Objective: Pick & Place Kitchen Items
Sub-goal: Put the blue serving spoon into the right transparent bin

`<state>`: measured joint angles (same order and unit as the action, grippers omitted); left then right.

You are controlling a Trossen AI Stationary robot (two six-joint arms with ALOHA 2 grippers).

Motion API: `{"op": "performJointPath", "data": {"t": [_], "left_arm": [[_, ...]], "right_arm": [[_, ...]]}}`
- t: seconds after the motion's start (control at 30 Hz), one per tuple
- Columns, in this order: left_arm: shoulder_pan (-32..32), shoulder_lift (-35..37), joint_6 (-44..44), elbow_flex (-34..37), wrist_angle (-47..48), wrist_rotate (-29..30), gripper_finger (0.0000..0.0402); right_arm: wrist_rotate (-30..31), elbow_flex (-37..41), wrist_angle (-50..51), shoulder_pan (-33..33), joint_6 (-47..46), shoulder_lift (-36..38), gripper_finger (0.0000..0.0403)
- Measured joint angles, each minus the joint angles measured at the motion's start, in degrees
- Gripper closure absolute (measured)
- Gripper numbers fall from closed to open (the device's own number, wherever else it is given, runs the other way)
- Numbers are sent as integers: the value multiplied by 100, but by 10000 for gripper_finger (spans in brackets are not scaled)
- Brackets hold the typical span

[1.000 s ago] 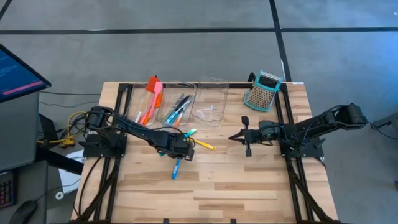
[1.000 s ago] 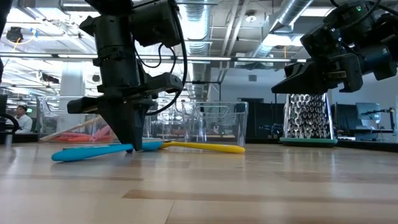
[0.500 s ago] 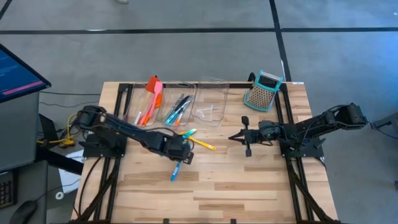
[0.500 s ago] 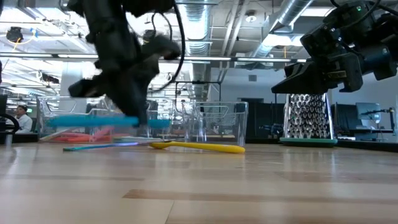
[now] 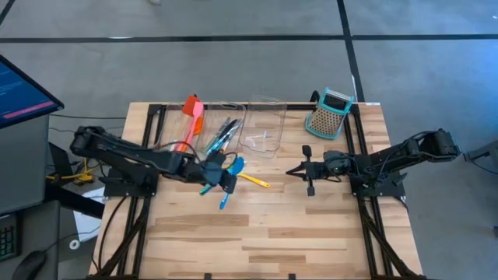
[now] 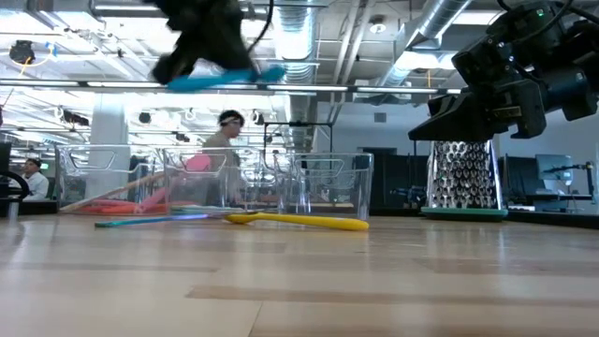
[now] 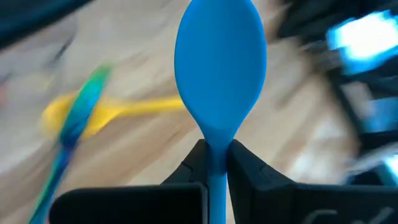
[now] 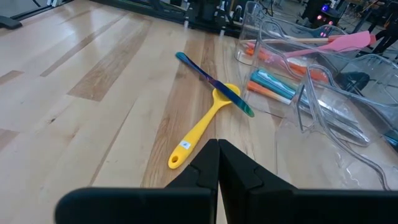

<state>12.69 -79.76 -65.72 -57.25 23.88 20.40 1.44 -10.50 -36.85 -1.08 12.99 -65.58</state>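
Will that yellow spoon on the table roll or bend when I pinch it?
The yellow spoon lies flat, so rolling seems unlikely. It looks slim and plastic: probably light, maybe slightly flexible. A teal utensil crosses its bowl and may shift when lifted.

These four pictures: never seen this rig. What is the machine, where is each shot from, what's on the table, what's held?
Two dark robot arms work at a wooden table. One picture looks straight down, one looks level across the tabletop, and one comes from a camera on each wrist.

The left gripper is shut on a blue spoon, lifted clear of the wood. The right gripper is shut, holds nothing and waits above the table.

On the table lie a yellow spoon with a teal utensil across it. At the far edge stand three clear bins, the two on the left holding more utensils, and a box grater.
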Motion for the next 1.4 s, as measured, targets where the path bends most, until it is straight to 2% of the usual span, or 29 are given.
{"op": "performJointPath", "data": {"t": [0.2,0.3,0.47,0.6,0.73,0.8,0.9,1.1,1.3,1.4], "left_arm": [[0,511,1785,-8,-1657,455,395],[0,702,2795,-9,-2163,670,395],[-97,903,4185,-11,-2232,1360,395],[-685,864,4904,-11,-2276,1519,395],[-1607,523,5420,-15,-2693,1043,395],[-1990,273,5666,-15,-3177,580,395],[-2314,-110,6123,-15,-4079,19,395],[-2319,-607,6707,-15,-5112,-759,395],[-2105,-704,6758,-15,-5188,-1120,395],[-2002,-691,6921,-15,-5179,-1139,395]], "right_arm": [[1,0,-46,0,-43,0,403],[3,-2,-224,0,-103,0,403],[3,-2,-591,14,-105,0,403],[3,-2,-953,102,-105,0,403],[8,-4,-1537,293,-105,0,403],[41,-48,-1764,399,-121,0,403],[410,-286,-1756,529,-438,0,403],[617,-985,-1346,599,-557,-275,403],[615,-1693,-989,599,-728,-1060,400],[613,-1947,-967,597,-1005,-1546,378]]}}
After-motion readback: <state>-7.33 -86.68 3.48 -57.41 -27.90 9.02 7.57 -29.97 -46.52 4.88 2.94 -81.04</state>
